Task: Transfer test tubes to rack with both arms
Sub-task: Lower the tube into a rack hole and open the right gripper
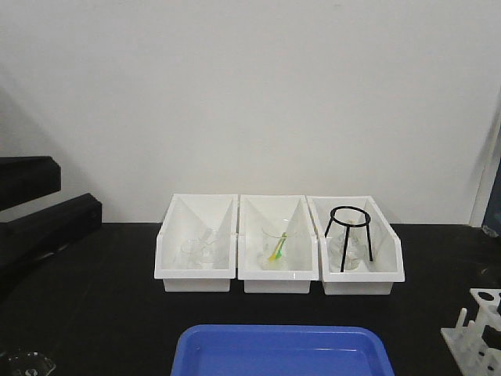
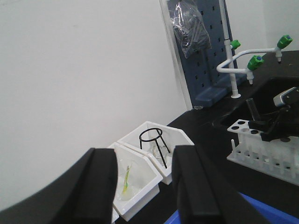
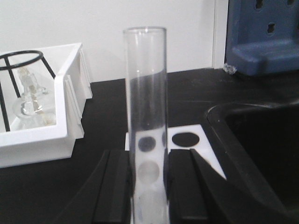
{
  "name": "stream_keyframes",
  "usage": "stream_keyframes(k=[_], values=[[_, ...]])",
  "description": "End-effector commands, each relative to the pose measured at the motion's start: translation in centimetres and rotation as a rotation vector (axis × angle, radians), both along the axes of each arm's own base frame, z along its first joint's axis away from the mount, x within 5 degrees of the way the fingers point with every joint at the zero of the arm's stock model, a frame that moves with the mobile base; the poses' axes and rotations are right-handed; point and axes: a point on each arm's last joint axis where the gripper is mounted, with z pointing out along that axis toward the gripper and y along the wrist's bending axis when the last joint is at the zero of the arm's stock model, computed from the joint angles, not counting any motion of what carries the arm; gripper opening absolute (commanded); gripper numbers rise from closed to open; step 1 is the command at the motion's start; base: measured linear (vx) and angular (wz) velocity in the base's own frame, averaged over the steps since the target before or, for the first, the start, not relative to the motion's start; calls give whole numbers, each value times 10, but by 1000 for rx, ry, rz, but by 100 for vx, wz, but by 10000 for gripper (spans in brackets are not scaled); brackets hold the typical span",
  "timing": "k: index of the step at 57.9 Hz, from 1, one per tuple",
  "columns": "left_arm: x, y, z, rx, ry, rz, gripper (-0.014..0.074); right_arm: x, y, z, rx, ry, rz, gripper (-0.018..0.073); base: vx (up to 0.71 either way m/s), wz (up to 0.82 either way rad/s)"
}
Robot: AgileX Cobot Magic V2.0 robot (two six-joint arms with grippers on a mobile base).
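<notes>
Right jaws around upright test tube (image 3: 145,93); rack (image 3: 205,156) beneath

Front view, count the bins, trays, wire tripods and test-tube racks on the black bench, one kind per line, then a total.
White open-front plastic bins: 3
Blue plastic tray: 1
Black wire tripod stand: 1
White plastic test-tube rack: 1, cut off by the right edge
Total: 6

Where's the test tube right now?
Right wrist view, centre: the test tube is held between the right gripper's fingers over the rack, left of the sink.
</notes>
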Motion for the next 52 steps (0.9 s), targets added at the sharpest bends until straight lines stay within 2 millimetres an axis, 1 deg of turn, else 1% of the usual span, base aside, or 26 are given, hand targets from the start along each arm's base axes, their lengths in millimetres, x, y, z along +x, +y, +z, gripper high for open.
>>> stream_keyframes(k=[1,10,18,25,28,29,37,47,52], values=[[-4,2,18,-83,-75,-13,403,4,-2,20,-35,-131,12,-4,0,0],[-4,2,18,-84,-74,-13,403,5,-3,13,-27,-112,12,-3,0,0],[-4,2,18,-84,-74,-13,403,5,-3,12,-26,-108,11,0,0,0],[-4,2,18,-84,-74,-13,403,5,-2,12,-32,-105,26,33,0,0],[-4,2,18,-84,-74,-13,403,5,-1,12,-37,-103,38,67,0,0],[-4,2,18,-84,-74,-13,403,6,1,12,-45,-100,58,151,0,0],[-4,2,18,-84,-73,-13,403,6,1,12,-45,-100,58,272,0,0],[-4,2,18,-84,-73,-13,403,6,1,12,-44,-101,57,393,0,0],[-4,2,18,-84,-73,-13,403,6,1,14,-44,-125,57,424,0,0]])
